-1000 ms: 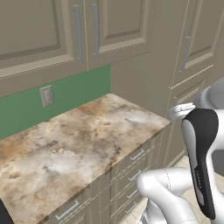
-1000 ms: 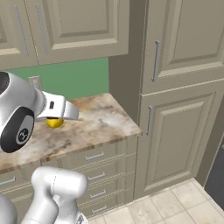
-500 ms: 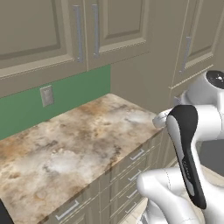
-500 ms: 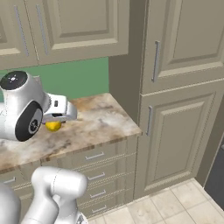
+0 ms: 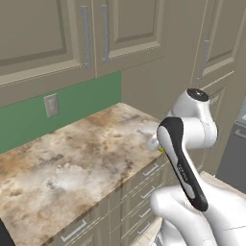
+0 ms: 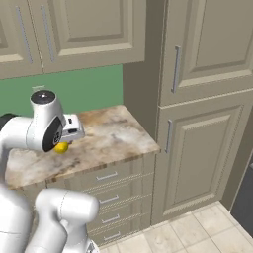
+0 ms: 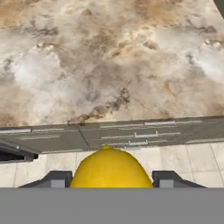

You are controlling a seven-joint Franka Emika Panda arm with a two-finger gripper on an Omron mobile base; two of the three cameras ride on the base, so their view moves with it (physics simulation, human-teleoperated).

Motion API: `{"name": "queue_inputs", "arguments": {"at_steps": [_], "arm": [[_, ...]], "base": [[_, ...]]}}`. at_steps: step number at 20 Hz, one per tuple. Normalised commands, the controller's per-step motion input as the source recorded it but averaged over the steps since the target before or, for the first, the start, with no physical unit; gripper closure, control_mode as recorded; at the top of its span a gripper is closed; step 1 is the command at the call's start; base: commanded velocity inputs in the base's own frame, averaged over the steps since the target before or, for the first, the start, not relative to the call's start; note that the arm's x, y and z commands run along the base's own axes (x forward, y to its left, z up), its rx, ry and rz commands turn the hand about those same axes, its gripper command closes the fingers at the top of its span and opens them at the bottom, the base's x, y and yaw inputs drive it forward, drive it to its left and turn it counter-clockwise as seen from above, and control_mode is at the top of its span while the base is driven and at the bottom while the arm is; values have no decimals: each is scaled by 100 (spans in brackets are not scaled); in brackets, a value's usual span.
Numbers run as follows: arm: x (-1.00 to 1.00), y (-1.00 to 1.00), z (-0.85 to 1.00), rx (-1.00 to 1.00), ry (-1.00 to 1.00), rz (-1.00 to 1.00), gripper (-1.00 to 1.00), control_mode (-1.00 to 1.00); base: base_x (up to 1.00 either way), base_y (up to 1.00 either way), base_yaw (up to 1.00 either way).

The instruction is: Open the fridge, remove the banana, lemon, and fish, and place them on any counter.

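Observation:
The lemon [image 7: 110,168], a round bright yellow ball, sits between my two dark fingertips [image 7: 57,178] in the hand view. My gripper [image 7: 111,179] is shut on it. From the right base view the lemon [image 6: 61,147] hangs just under the white hand [image 6: 71,132], over the floor in front of the speckled beige-brown counter [image 6: 113,138]. In the left base view a sliver of the lemon [image 5: 161,149] peeks out beside the arm, in front of the counter [image 5: 72,163]. The banana and the fish are out of view.
Beige wall cabinets [image 5: 86,33] hang over a green backsplash [image 5: 81,103] with a wall socket [image 5: 51,105]. A tall beige panelled cabinet [image 6: 202,113] stands right of the counter. Drawer fronts [image 7: 131,133] run below the counter edge. A dark grey appliance front [image 5: 236,153] shows at far right.
The arm has swung its elbow and forearm toward the counter's right end. The lemon stays gripped and has sunk slightly toward the counter.

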Motion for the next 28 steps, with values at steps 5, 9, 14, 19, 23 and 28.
{"name": "queue_inputs", "arguments": {"at_steps": [5,9,14,19,23,28], "arm": [[96,51,-65,-3,0,17,100,-100],[100,55,-44,-1,0,2,100,-100],[94,48,-32,0,3,0,100,-100],[70,37,-17,0,8,0,100,-100],[52,25,-15,0,6,-1,100,-100],[22,13,-10,-1,3,0,100,-100]], "base": [[0,0,0],[0,0,0],[0,0,0],[0,0,0],[0,0,0],[0,0,0]]}}
